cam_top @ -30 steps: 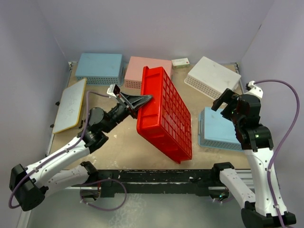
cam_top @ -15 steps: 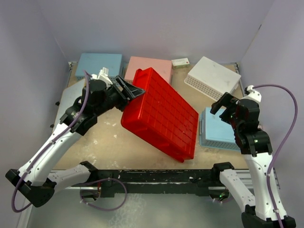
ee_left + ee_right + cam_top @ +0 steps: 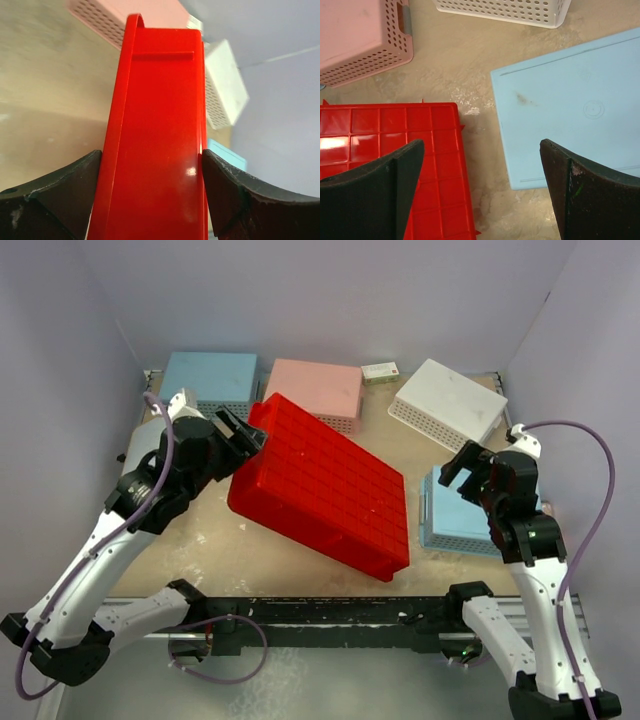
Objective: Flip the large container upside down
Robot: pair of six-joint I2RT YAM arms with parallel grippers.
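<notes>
The large container (image 3: 320, 490) is a glossy red tray tilted with its left end high off the table and its grid-ribbed underside facing up. My left gripper (image 3: 240, 433) is at its far-left end. In the left wrist view the tray's red end wall (image 3: 155, 100) runs between the jaws of the left gripper (image 3: 151, 155), which stand wide apart on either side of it, open. My right gripper (image 3: 462, 462) hangs open above the back left part of a light blue basket (image 3: 570, 110). Nothing lies between the black fingers (image 3: 395, 180) of the right gripper (image 3: 481, 150).
Along the back stand a blue basket (image 3: 208, 380), a pink basket (image 3: 315, 388), a small box (image 3: 380, 371) and a white basket (image 3: 447, 402). The upturned light blue basket (image 3: 455, 515) sits right of the tray. Walls close in on three sides.
The tray went from standing steeply on its short end to leaning lower, ribbed side up. My left arm swung down and to the left, and its jaws spread wide. The right gripper barely moved.
</notes>
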